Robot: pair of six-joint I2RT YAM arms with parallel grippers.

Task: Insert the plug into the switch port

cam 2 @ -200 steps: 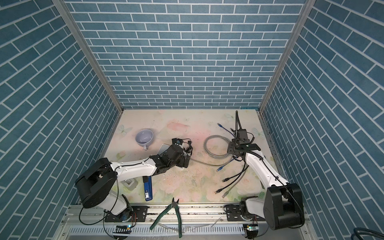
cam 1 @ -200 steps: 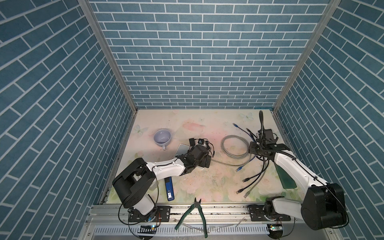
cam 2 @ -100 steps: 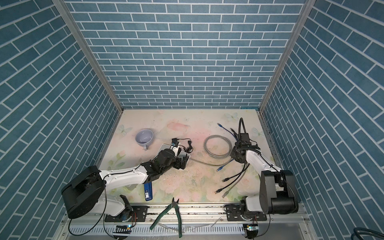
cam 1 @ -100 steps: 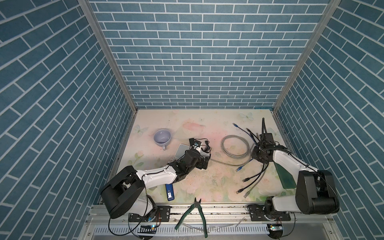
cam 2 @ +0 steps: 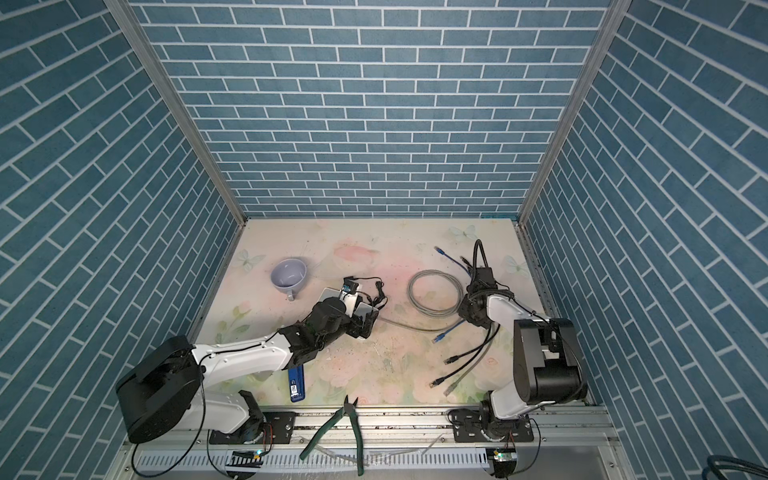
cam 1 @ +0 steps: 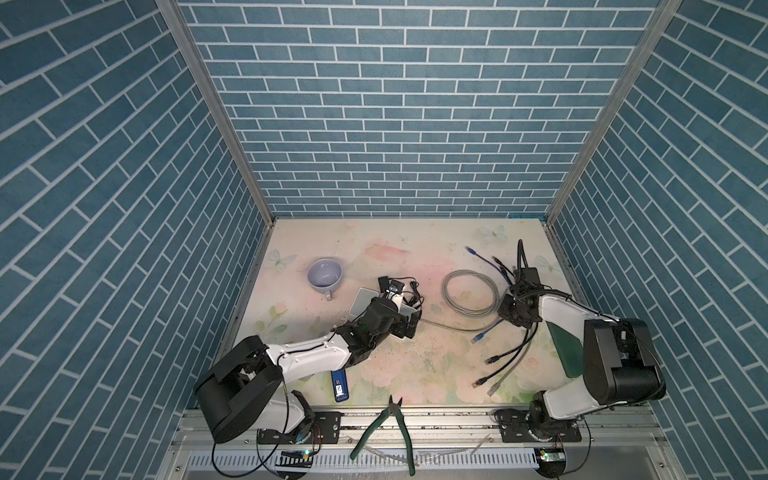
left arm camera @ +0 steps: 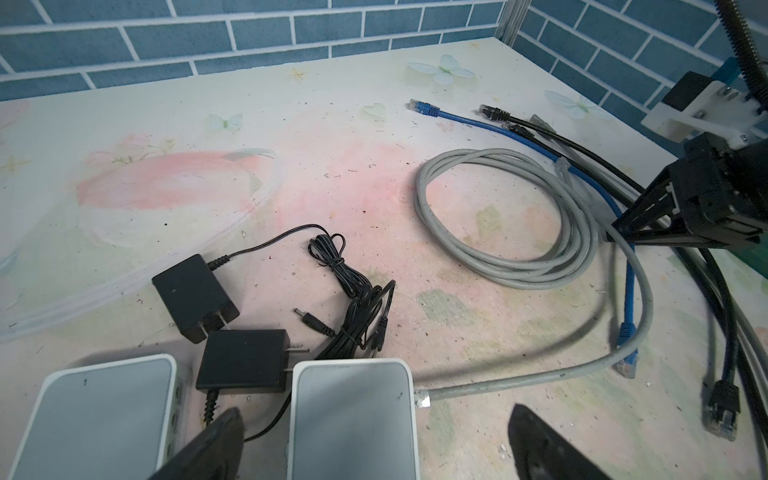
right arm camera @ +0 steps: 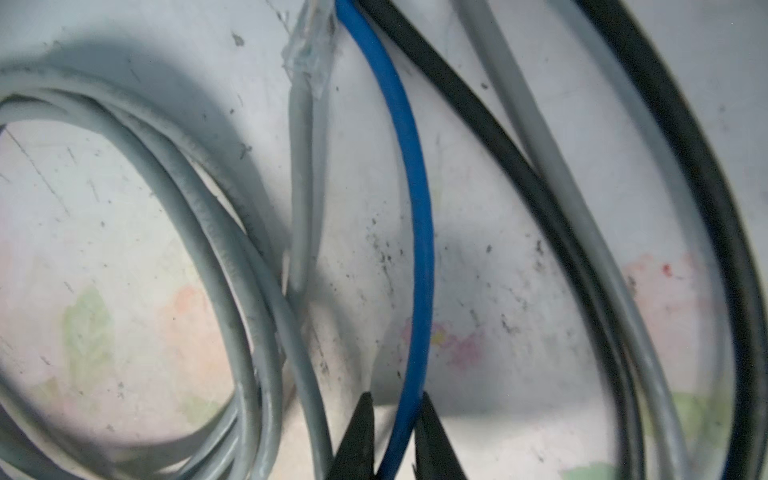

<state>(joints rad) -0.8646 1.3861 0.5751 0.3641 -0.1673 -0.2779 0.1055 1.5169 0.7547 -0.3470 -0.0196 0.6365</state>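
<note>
Two white switches [left arm camera: 353, 419] [left arm camera: 99, 415] lie side by side at table centre. My left gripper [left arm camera: 374, 419] is open, its fingers straddling the right-hand switch [cam 1: 409, 311] without touching it. A grey cable's plug [left arm camera: 422, 400] sits in that switch's side. In both top views my right gripper [cam 1: 514, 312] [cam 2: 471, 311] points down into the cable bundle at the right. In the right wrist view its fingertips [right arm camera: 361, 419] pinch the blue cable [right arm camera: 415, 208] mid-length. That cable's blue plugs [left arm camera: 422, 107] [left arm camera: 625, 332] lie free on the table.
A coil of grey cable [cam 1: 471, 293] and loose black cables [cam 1: 498, 365] lie around the right gripper. Two black power adapters [left arm camera: 195, 297] [left arm camera: 243, 365] sit behind the switches. A lilac cup [cam 1: 325, 274], a blue stick [cam 1: 339, 384] and green pliers [cam 1: 390, 432] lie further left and front.
My right gripper has dropped onto the cables and its jaws have closed around the blue cable. The left gripper stays open at the switches but has risen a little.
</note>
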